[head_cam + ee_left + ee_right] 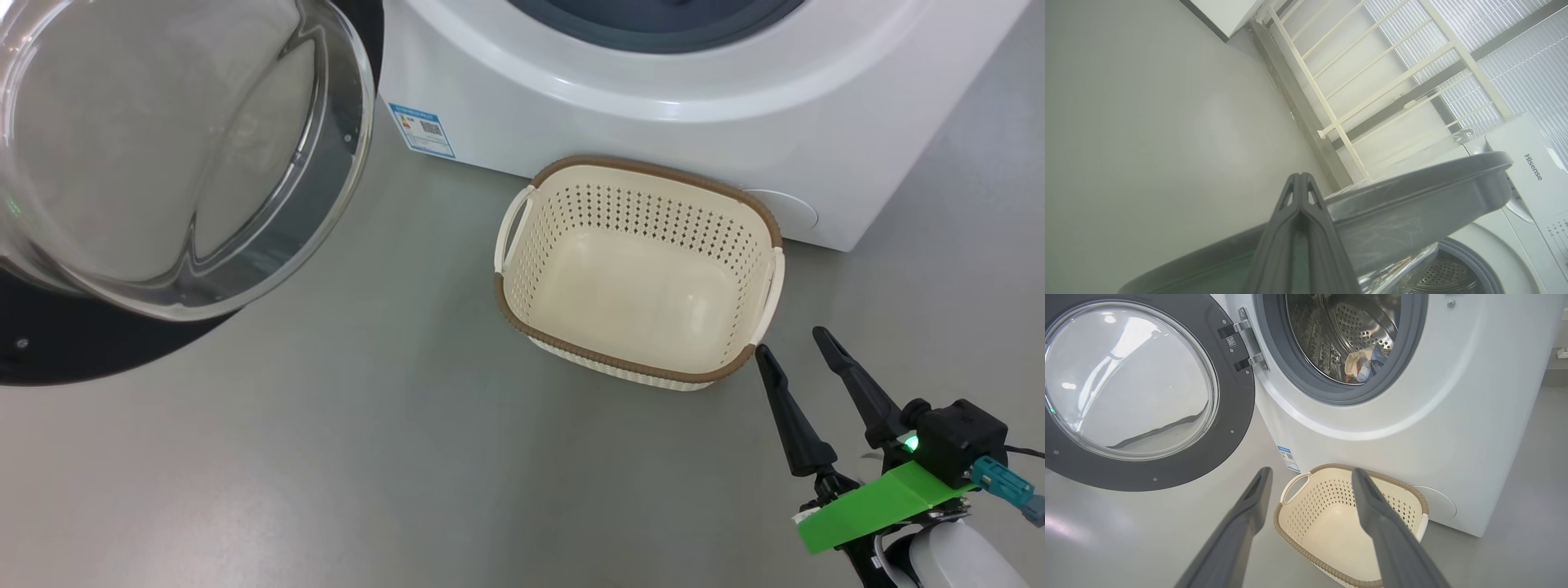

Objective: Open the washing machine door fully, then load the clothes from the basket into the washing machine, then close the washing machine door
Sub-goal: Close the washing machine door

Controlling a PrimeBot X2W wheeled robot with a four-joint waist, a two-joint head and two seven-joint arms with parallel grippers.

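Note:
The washing machine door (1139,388) stands swung open to the left, and its clear glass bowl (163,147) is at the upper left of the head view. Clothes (1363,365) lie inside the steel drum of the washing machine (1412,428). On the floor in front of the machine sits the basket (620,363), cream with a brown rim and nothing in it. My right gripper (792,343) hangs open just right of the basket, fingers pointing at it, nothing between them. My left gripper (1300,177) is shut and empty, close by the door's grey rim (1412,196).
Grey floor (367,457) spreads in front of and left of the basket. A blue label sticker (420,129) and a round cover (788,211) mark the machine's lower front. A white railing (1372,81) stands against the wall beyond the door.

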